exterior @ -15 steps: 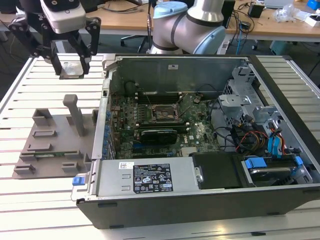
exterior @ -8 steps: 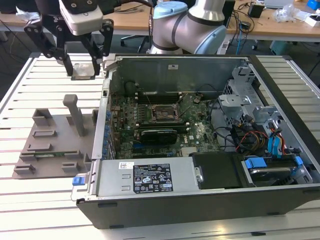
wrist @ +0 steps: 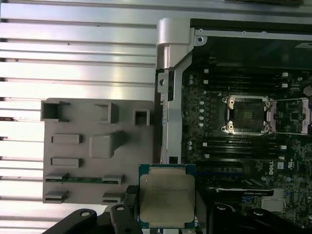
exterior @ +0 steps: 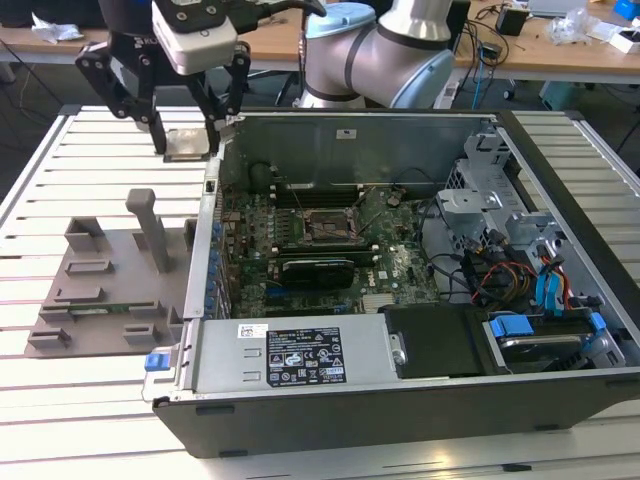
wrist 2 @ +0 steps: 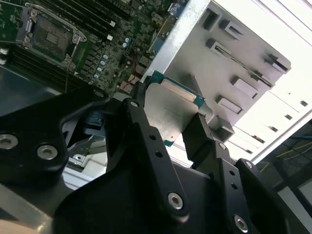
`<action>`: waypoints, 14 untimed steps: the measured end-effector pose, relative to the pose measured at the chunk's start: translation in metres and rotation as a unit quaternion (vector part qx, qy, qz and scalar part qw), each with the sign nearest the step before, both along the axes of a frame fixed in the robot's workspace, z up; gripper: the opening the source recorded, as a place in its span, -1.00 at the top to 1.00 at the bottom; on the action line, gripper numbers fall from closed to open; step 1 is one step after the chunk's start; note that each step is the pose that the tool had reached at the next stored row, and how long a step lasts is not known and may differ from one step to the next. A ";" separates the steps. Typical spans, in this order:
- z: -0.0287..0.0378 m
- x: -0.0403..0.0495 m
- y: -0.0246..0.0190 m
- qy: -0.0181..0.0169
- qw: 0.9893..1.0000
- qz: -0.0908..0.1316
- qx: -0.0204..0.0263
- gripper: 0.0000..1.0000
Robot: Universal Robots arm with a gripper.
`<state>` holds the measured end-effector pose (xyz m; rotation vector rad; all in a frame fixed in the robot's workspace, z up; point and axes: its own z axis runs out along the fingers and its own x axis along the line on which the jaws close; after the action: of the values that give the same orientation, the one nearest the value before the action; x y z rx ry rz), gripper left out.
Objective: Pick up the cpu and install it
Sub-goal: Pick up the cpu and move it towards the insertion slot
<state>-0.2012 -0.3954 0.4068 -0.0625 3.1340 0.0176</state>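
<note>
The cpu (exterior: 190, 144) is a flat square chip with a silver-grey metal top, held in the air with my gripper (exterior: 188, 135) shut on its two sides. In the exterior view it hangs over the slatted table, just off the open computer case's far corner on that view's left. Both wrist views show the cpu (wrist: 166, 201) (wrist 2: 170, 109) between the black fingers (wrist: 123, 217) (wrist 2: 139, 117). The dark motherboard socket (exterior: 327, 228) (wrist: 247, 114) (wrist 2: 51, 36) lies open inside the case, apart from the chip.
A grey plastic fixture plate (exterior: 110, 280) (wrist: 97, 151) (wrist 2: 234, 63) with raised blocks and an upright post (exterior: 150, 230) lies on the table (exterior: 40, 400) beside the case. The case wall (exterior: 205, 250) stands between plate and board. Drive bays and cables (exterior: 520, 270) crowd the exterior view's right.
</note>
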 end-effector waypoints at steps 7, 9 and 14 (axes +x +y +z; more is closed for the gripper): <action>-0.0078 0.0224 0.0027 0.001 1.000 0.000 0.000 -0.09; -0.0108 0.0274 0.0040 0.001 1.000 0.000 0.000 -0.09; -0.0178 0.0387 0.0077 0.002 1.000 0.000 0.000 -0.09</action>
<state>-0.1625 -0.3877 0.3889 -0.0624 3.1375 0.0172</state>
